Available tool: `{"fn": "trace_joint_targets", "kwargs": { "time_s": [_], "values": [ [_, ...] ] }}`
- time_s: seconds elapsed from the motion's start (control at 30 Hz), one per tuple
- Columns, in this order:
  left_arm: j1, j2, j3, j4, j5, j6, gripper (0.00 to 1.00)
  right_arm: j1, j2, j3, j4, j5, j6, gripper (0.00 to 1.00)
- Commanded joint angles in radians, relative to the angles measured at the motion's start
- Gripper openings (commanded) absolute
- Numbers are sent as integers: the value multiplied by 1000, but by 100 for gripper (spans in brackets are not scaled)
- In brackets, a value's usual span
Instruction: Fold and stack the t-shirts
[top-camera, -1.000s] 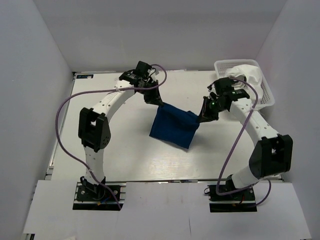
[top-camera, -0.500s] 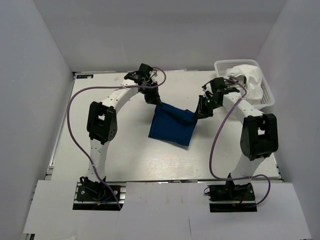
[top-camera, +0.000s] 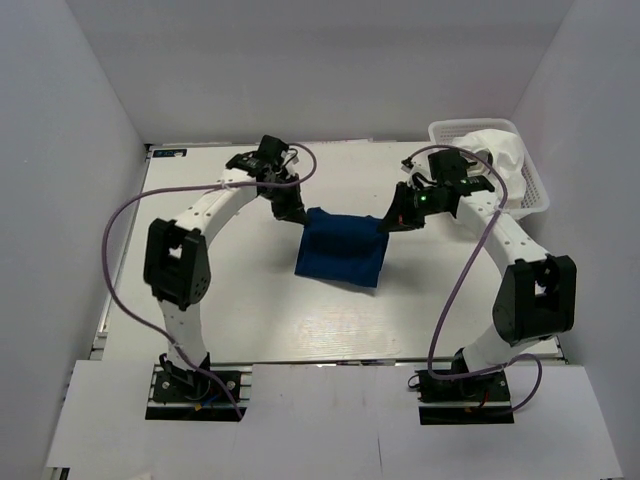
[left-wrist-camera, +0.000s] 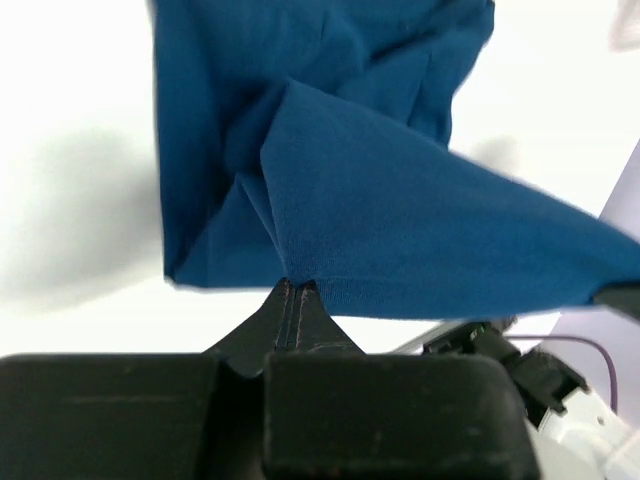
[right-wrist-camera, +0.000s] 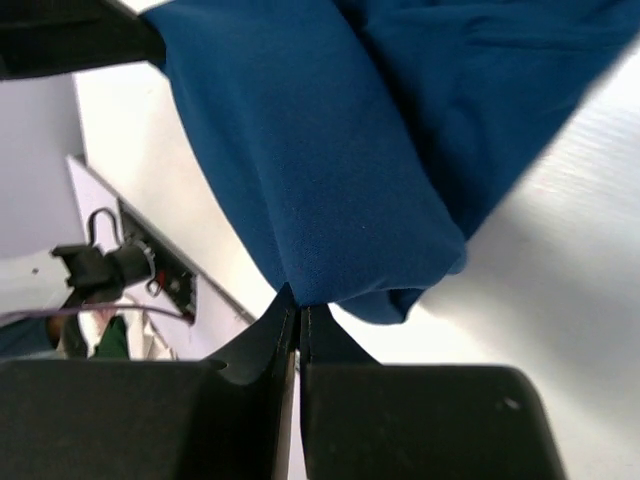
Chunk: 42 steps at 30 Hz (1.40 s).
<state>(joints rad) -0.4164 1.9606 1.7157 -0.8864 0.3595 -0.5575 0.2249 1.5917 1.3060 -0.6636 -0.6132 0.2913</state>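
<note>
Over tabletop (top-camera: 250, 300) centre, navy blue cloth t-shirt (top-camera: 340, 255) partly folded, far corners pinched by left fingers (left-wrist-camera: 270, 330) and right fingers (right-wrist-camera: 260, 345); white cloth t-shirt (top-camera: 497, 150) bundled in white lattice plastic basket (top-camera: 535, 195), unfolded, nothing stacked.

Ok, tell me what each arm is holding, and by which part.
Both hold the navy t-shirt: left fingers pinch the left end of its far edge, right fingers the right end.
</note>
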Motion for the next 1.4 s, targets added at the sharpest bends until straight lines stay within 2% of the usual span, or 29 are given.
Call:
{"fn": "trace_joint_targets", "kwargs": {
  "time_s": [0.0,0.1,0.23,0.37,0.53,0.67,0.77,0.87,0.97,1.2,1.37],
  "values": [
    [7,-161,-89,-2,-19,-21,0,8,-36,-25,-31,-74,-20,0],
    [7,-239,-149,12,-47,-56,0,10,-61,-42,-21,-77,-9,0],
    [7,-310,-140,-16,-128,-56,0,10,-75,-33,-33,-111,-7,0],
    [7,-330,-140,-2,-128,-56,0,11,-78,-37,-33,-140,6,0],
    [7,-235,-76,7,-110,-35,0,10,-65,-24,-11,-135,20,0],
    [16,-164,8,-3,-154,-1,0,1,-47,-16,4,-120,29,0],
    [25,-97,87,-3,-165,21,0,1,22,28,4,-99,-1,0],
    [34,-13,136,18,-114,31,0,-4,108,104,-34,-74,-27,0],
    [45,78,209,-8,-96,31,0,-9,154,125,4,-79,-14,0],
    [67,148,285,29,-96,31,0,-27,275,220,-8,1,0,0],
    [76,224,329,70,-65,31,0,-33,346,245,5,-2,2,0]
  ]
}}
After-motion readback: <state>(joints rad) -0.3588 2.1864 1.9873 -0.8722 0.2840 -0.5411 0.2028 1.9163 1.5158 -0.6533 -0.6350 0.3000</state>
